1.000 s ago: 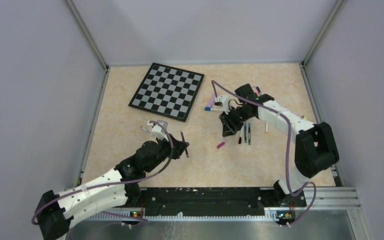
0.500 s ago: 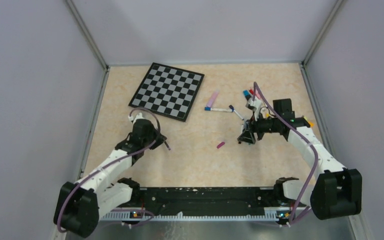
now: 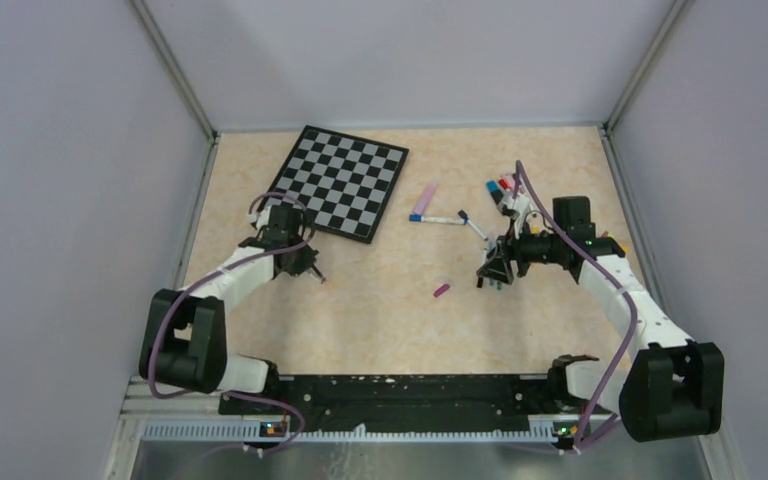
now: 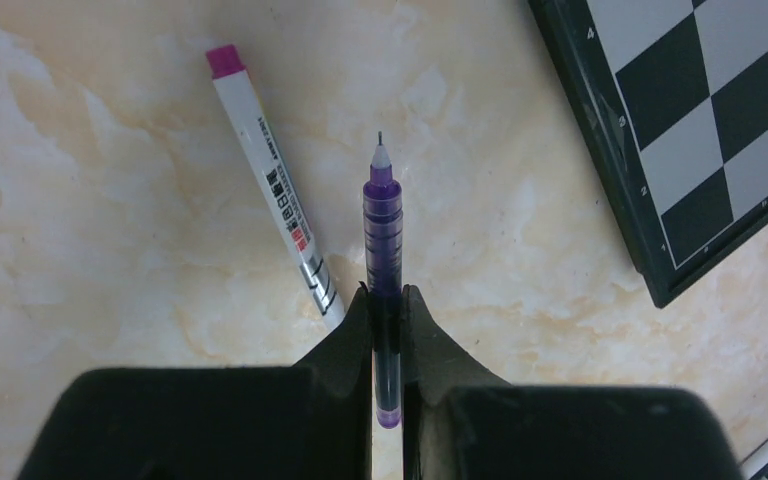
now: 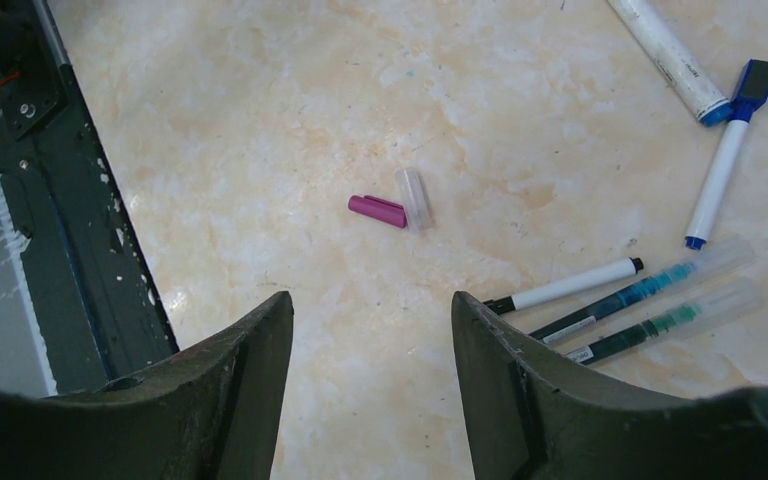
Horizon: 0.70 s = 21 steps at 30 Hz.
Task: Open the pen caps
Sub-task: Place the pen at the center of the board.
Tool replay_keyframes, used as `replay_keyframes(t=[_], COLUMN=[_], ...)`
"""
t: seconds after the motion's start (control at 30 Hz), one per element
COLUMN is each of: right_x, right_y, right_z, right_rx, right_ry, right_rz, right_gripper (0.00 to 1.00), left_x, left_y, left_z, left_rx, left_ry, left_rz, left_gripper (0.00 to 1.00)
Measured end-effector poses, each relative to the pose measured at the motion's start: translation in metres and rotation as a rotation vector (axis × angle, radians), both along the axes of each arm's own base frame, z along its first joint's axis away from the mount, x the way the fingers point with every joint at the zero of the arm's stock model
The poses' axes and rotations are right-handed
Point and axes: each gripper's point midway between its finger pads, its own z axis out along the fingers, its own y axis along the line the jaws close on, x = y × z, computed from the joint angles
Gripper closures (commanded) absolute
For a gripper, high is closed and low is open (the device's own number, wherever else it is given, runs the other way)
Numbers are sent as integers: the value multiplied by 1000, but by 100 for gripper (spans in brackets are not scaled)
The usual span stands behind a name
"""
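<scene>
Magenta plastic, a stubby pen cap (image 5: pixel 377 210) is lying nearest the arms' bases on the beige marbled tabletop (image 3: pixel 380 330), with a clear plastic cap (image 5: pixel 415 198) right against one end. Above them the right gripper (image 5: pixel 370 305) is hovering, its black fingers spread apart and grasping nothing. Slightly farther on, a thin white pen with a black tip (image 5: pixel 565 287) and two clear-barrelled teal-green pens (image 5: pixel 650 290) are lying side by side. Beyond those, a white marker with a blue cap (image 5: pixel 730 170) and a thick white marker with a blue end (image 5: pixel 670 55) are resting flat.

Over on the left, the left gripper (image 4: pixel 385 300) is clenching a purple-barrelled pen (image 4: pixel 382 220), whose bare needle tip is pointing away from the fingers. A white marker with a magenta end (image 4: pixel 270 180) is lying on the table just beside it. Farthest back, a black-and-white chessboard (image 3: pixel 335 180) is sitting flat.
</scene>
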Motion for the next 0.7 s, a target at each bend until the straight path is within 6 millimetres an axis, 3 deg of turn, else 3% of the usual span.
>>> replay_keyframes(t=[0.27, 0.43, 0.7], right_x=[1, 2, 2], right_y=[-1, -3, -5], right_z=[1, 0, 0], right_rx=[4, 7, 7], right_ry=[-6, -5, -8], right_rz=[0, -6, -9], right_gripper=[42, 42, 42], left_x=[19, 19, 21], left_y=[5, 10, 12], left_z=[-9, -17, -16], left_rx=[4, 1, -4], left_ry=[31, 56, 50], left_rz=[48, 76, 88], left_gripper=[93, 76, 69])
